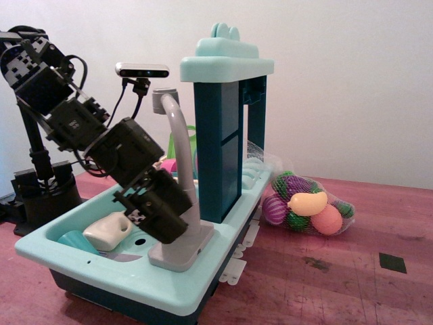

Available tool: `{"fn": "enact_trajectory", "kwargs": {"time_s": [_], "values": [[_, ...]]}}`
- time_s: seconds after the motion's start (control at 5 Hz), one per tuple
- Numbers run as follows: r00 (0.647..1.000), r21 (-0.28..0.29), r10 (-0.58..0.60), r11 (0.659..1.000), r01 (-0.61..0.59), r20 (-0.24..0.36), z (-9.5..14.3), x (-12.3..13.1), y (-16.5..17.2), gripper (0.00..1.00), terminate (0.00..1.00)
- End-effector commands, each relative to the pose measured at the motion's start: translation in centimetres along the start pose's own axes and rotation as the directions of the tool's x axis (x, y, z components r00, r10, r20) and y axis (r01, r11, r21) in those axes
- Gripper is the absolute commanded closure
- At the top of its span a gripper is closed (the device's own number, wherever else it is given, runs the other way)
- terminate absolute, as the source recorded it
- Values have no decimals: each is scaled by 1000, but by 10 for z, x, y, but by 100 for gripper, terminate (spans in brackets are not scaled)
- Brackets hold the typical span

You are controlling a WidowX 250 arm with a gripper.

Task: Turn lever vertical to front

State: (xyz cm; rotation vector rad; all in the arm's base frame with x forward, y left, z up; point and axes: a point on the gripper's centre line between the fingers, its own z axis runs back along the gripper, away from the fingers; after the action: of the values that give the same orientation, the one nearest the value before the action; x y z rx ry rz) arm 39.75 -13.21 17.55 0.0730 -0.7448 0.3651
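No legible text, brand, number or sign anywhere in view. Only markings: tiny white print on an arm motor housing further up, and a small black-and-white square pattern on the gripper [157, 215] housing, on its lower left face; too small and blurred to resolve into characters. Toy sink [135, 277] below the gripper, faucet [179, 156] just right of it, and camera bar [142, 70] above it carry no readable labels.

- Even, soft, fairly bright indoor light; no harsh glare.
- The pale blank wall [352, 81] looks faintly greyish.
- Soft shadows lie beneath the mint-green plastic toy sink [203, 288].
- Focus is mildly soft overall.
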Motion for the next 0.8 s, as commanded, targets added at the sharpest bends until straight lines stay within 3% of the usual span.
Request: {"fn": "enact_trajectory", "kwargs": {"time_s": [0.0,0.2,0.4,0.6], "values": [[996,-43,78,996,-76,43,27,0,12,0,0],[994,-37,97,995,-95,57,35,-15,22,0,0],[992,-31,103,994,-101,73,30,-28,29,0,0],[991,-60,114,992,-110,64,16,-50,30,0,0]]}}
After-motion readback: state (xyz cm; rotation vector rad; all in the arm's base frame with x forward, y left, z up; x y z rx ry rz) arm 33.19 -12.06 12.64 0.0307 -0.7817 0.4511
